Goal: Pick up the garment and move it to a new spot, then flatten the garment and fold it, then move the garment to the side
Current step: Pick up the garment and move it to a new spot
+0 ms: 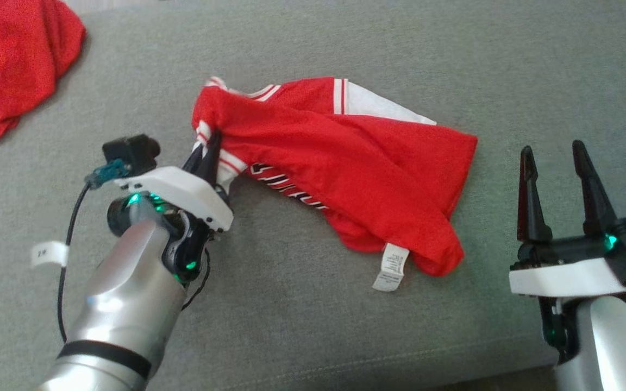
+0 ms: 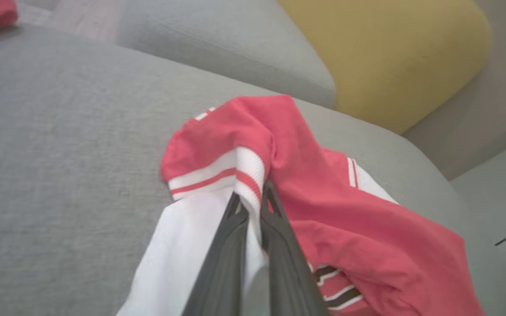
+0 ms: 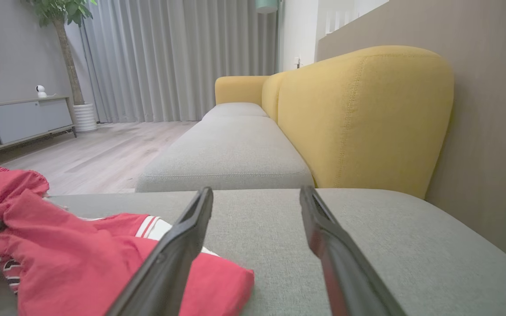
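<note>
Within left pincer (image 1: 211, 142), garment (image 1: 345, 168) edge pinched.

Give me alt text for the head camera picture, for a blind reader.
The left gripper is shut on the striped trim of a crumpled red and white jersey lying on a grey cushion. The right gripper stands open beside it, not touching; another red cloth lies at upper left.

A: Where does the head camera sit?
B: High up, facing steeply down on the grey cushion (image 1: 313, 326), at a middling distance.
A: And the wrist cameras?
B: The left one peers along the left gripper (image 2: 253, 193), very close to the red jersey (image 2: 367, 245). The right one lies low, facing level along the sofa (image 3: 231, 145) beside the yellow backrest (image 3: 367, 118). All three share the jersey and cushion.
</note>
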You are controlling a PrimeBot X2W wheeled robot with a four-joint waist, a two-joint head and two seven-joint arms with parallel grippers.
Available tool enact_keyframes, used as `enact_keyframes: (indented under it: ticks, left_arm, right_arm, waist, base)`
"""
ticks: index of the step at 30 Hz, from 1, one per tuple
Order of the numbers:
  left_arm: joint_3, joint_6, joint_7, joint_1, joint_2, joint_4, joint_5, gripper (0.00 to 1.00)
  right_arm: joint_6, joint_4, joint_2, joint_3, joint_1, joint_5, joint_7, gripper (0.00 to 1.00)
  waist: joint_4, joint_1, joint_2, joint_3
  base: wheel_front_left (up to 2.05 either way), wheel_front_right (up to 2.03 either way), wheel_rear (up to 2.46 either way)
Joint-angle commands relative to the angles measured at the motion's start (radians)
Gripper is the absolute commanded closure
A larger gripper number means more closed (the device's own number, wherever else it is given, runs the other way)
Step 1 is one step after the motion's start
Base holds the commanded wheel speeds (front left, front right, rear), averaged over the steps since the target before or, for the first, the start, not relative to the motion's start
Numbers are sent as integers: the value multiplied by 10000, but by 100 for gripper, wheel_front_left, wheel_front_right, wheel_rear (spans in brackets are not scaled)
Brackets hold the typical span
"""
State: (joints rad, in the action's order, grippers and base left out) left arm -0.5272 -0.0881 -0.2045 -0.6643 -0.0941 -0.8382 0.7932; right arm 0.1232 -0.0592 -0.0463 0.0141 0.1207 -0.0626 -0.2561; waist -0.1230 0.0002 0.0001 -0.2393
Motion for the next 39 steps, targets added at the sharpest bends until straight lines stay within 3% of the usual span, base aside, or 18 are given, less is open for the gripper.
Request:
enact_keyframes:
  ticks: [1, 8, 9, 10, 11, 25, 39]
  left_arm:
    - [390, 15, -143, -309, -237, 191, -71, 100]
    - [482, -124, -506, -432, -8, -624, -186, 100]
    - [460, -144, -529, -449, 19, -654, -268, 69]
    - [399, -153, -546, -472, 31, -661, -431, 28]
    - [370, -147, -558, -493, 26, -626, -614, 0]
    - [1467, 183, -571, 1477, -38, 2410, -3566, 0]
    - [3487, 537, -572, 5332, 332, 5442, -4956, 0]
  right_arm:
    - [75, 348, -39, -191, 294, 19, -57, 0]
    - [75, 294, -39, -227, 373, 125, -57, 0]
    - [75, 282, -39, -222, 374, 139, -57, 0]
    - [75, 266, -39, -213, 371, 153, -57, 0]
    - [75, 249, -39, -201, 360, 166, -57, 0]
    - [75, -64, -39, -80, -150, 275, -57, 0]
    - [75, -551, -39, -361, -1364, 93, -57, 0]
  waist:
    - [89, -2, -1, -68]
    - [352, -2, -1, -160]
    - [388, -2, -1, -145]
    - [425, -2, -1, -119]
    - [464, -2, -1, -87]
    - [1144, -2, -1, 1095]
    - [1422, -2, -1, 2268]
  base:
    - [0, 0, 0]
    - [0, 0, 0]
    - [0, 0, 0]
    - [0, 0, 0]
    - [0, 0, 0]
    - [0, 0, 0]
    - [0, 0, 0]
